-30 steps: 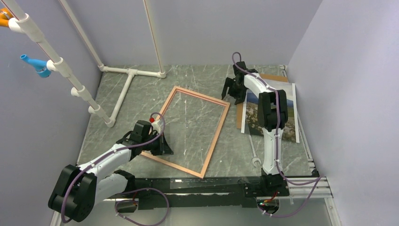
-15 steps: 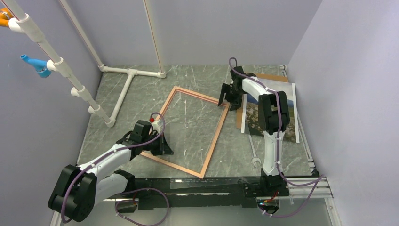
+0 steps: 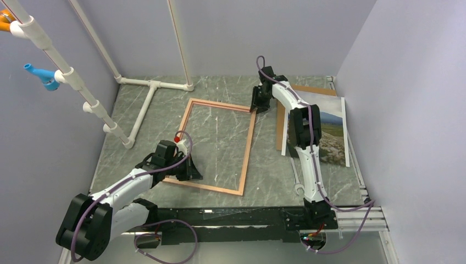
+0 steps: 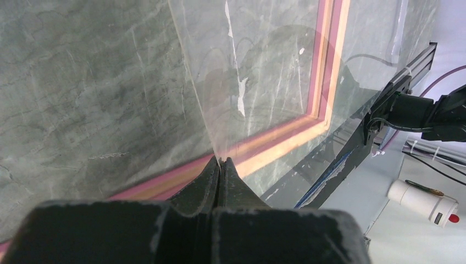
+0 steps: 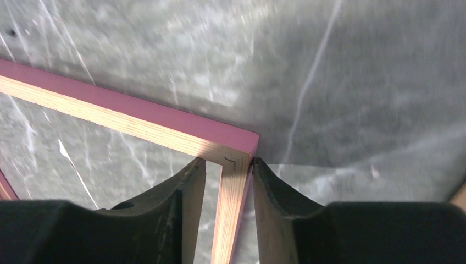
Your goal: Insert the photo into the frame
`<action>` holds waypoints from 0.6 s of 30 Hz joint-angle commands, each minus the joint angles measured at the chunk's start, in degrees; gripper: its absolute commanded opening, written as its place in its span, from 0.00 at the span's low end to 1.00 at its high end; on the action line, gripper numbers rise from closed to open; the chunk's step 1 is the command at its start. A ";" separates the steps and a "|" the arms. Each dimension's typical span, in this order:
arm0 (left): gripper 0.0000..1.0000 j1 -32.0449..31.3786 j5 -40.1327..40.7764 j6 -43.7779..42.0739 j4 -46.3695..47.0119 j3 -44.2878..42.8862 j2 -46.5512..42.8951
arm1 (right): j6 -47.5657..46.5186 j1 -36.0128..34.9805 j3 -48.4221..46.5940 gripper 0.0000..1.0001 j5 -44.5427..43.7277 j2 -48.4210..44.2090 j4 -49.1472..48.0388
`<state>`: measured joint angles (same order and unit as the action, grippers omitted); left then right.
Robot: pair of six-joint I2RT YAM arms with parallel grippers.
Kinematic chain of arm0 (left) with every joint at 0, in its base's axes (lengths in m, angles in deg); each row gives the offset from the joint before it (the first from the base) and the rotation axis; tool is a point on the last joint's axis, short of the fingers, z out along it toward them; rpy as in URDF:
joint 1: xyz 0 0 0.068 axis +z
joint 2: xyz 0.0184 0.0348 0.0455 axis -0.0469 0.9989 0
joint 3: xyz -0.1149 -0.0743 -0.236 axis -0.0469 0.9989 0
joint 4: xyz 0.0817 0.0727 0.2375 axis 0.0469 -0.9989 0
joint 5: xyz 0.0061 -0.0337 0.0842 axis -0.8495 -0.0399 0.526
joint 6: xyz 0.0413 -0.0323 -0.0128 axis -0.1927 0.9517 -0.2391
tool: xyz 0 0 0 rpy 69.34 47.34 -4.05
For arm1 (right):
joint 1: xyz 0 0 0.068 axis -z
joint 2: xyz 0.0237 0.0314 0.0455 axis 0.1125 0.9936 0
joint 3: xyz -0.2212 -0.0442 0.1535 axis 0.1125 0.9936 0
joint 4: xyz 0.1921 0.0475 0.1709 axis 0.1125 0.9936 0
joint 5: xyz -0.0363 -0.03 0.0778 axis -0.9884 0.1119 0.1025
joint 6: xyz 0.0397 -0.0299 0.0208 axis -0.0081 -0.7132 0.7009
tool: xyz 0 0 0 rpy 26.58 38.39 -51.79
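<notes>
The frame (image 3: 246, 148), thin pinkish wood, lies flat mid-table. My right gripper (image 3: 256, 107) is at its far right corner. In the right wrist view the jaws of that gripper (image 5: 228, 162) stand astride the frame's (image 5: 126, 118) side bar: the right finger touches the outer edge, and a small gap shows at the left finger. My left gripper (image 3: 189, 171) is at the frame's near left corner. In its wrist view this gripper (image 4: 221, 162) is shut on the edge of a clear sheet (image 4: 258, 66) over the frame (image 4: 324, 60). The photo (image 3: 329, 137) lies picture-up at right.
A brown backing board (image 3: 313, 89) lies under the photo, by the right wall. White pipework (image 3: 148, 96) stands at the back left, with a slanted pipe rack (image 3: 66, 71) along the left wall. A small metal tool (image 3: 297, 181) lies near the right arm's base. A black rail (image 3: 242, 217) runs along the near edge.
My right gripper moved left and farther back to the frame's far right corner and narrowed its jaws around the bar. The frame's far end swung left with it. The left arm stayed put.
</notes>
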<state>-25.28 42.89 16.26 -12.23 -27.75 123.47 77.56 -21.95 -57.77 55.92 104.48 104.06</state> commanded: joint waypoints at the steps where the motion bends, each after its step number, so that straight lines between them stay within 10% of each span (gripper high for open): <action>1: 0.00 -0.26 -0.07 0.28 0.23 -0.73 -0.53 | -1.32 0.35 -9.91 0.35 -0.06 4.69 -1.98; 6: 0.00 -0.25 -0.42 1.54 0.99 -0.95 -0.42 | 0.52 0.84 -13.83 0.37 1.26 6.24 -5.05; 11: 0.00 -0.26 -0.61 4.71 3.60 -1.03 -0.31 | 1.03 1.88 -7.95 0.73 1.26 -1.43 -7.30; 18: 0.00 0.11 -3.72 11.89 14.68 -3.59 4.87 | 0.50 2.38 10.03 0.89 1.67 -16.92 -8.54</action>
<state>-25.28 41.66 23.08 -7.40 -28.16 125.57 78.31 -19.89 -53.88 57.56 98.82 98.18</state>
